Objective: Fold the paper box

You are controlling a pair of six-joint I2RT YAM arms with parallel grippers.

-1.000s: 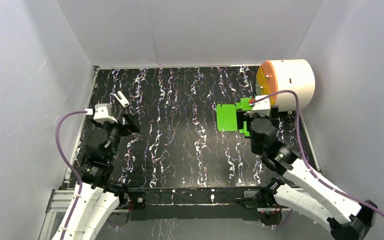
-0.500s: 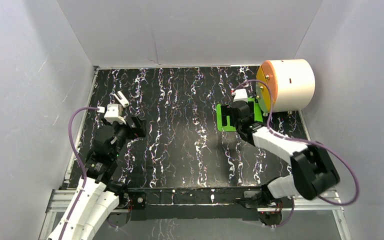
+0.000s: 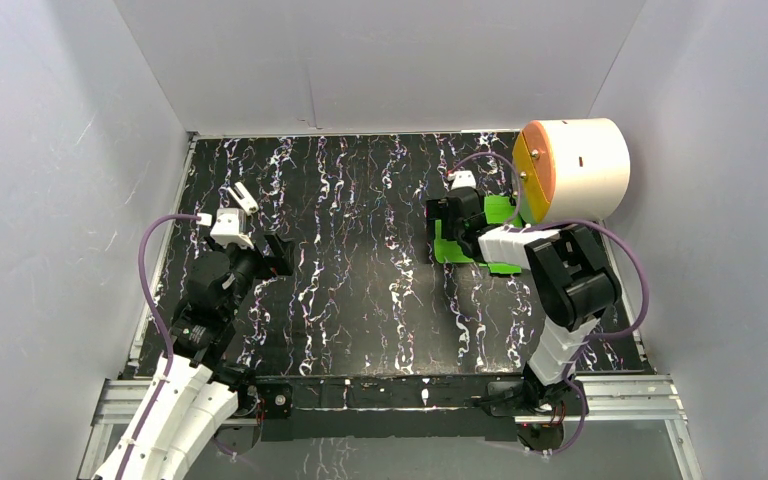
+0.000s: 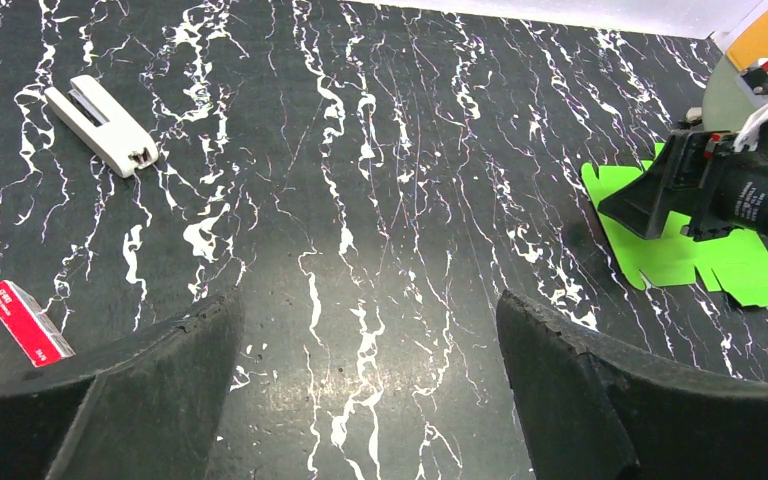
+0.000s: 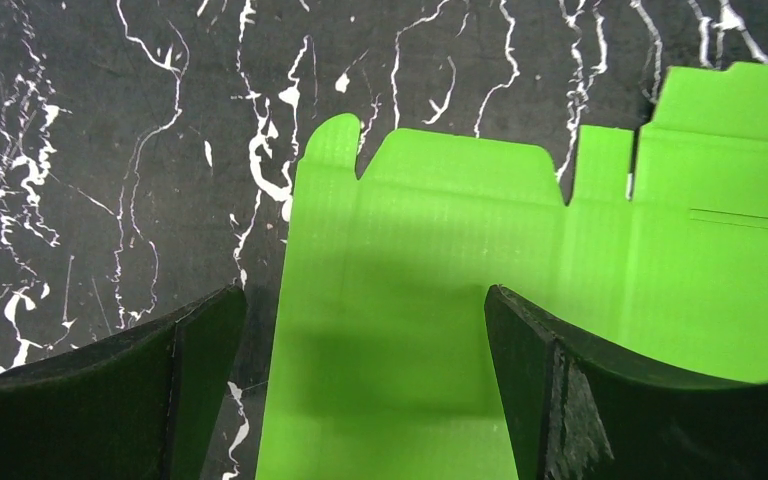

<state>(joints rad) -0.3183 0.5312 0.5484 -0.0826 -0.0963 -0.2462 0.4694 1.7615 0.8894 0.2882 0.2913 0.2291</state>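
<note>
In the last second my right arm has swung in from its stretched-out reach and doubled back on itself. The right gripper [image 3: 444, 217] now sits low over the left part of the paper box [image 3: 501, 208] rather than at its right edge. The paper box lies as a flat die-cut sheet on the table [image 3: 360, 200], at the far right, just beside the white cylinder [image 3: 580, 168]. As far as I can tell it has not shifted. In the right wrist view the fingers are spread wide, with the green card under the gap and nothing pinched; whether they touch it I cannot tell. The left gripper [image 3: 278, 250] has edged inward a little and hovers well apart from the sheet, also wide open and empty. I judge that no fold is made yet, and that this is repositioning to grip or press a flap.
</note>
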